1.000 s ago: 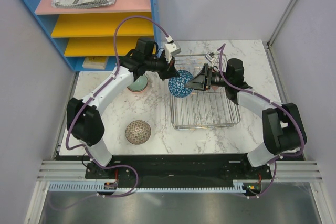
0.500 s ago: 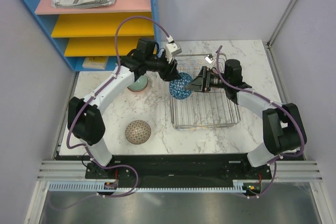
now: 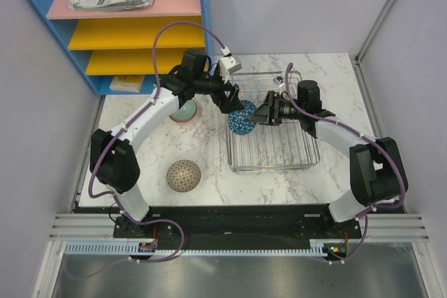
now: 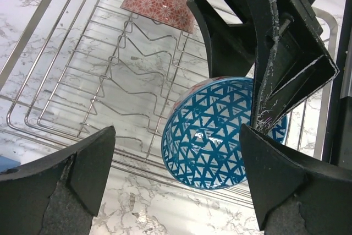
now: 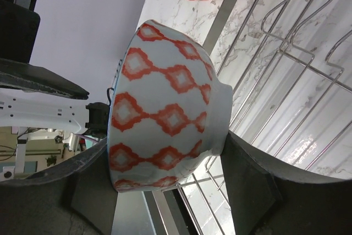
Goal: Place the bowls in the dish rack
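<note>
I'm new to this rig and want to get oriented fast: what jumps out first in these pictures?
The blue bowl, gripped on edge by the right end effector at the rack's left side, the left end effector open beside it. A red bowl already rests in the rack; a mesh bowl waits on the table, front left.

Right claw (image 3: 260, 114) grips the blue bowl (image 3: 241, 121) over the dish rack's (image 3: 274, 150) left edge.
</note>
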Controlling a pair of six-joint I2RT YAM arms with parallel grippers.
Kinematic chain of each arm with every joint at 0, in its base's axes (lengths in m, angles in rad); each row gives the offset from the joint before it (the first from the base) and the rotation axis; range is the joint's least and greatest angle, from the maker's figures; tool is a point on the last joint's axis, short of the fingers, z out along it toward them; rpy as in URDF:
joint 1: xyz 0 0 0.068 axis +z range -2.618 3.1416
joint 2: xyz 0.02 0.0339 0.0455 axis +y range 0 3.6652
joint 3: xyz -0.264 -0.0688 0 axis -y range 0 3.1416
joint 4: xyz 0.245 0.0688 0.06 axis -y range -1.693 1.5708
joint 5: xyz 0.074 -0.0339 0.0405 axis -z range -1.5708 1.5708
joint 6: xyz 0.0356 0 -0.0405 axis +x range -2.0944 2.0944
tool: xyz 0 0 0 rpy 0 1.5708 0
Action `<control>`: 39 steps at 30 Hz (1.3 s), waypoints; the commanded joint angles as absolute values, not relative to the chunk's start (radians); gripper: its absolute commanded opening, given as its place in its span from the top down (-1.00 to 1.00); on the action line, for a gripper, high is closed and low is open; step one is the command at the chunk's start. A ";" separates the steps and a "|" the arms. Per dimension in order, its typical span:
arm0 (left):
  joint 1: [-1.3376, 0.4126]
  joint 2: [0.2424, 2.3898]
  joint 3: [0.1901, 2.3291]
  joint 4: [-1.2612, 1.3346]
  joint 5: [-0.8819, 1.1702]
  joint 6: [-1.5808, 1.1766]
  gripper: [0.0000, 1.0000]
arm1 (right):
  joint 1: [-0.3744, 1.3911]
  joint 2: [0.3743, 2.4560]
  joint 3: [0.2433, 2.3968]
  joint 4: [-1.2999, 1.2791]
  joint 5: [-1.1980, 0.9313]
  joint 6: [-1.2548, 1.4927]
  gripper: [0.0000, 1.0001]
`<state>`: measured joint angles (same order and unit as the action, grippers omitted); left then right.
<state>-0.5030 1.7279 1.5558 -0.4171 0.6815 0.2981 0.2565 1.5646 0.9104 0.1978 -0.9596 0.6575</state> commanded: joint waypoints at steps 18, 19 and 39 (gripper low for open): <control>-0.115 1.359 1.223 -0.393 0.618 0.247 -0.99 | 0.250 1.474 1.271 -0.207 -0.473 0.287 1.00; -0.098 1.320 1.201 -0.394 0.603 0.247 -0.99 | 0.252 1.473 1.284 -0.215 -0.400 0.267 1.00; 0.153 1.109 0.894 -0.387 0.667 0.316 -0.99 | 0.420 1.563 1.416 -0.299 0.208 0.071 1.00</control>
<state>0.1123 1.1038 0.9119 -0.4141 0.6315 0.2897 0.3927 1.5570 1.3457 -0.3332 0.0620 0.1410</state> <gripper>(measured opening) 0.993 0.727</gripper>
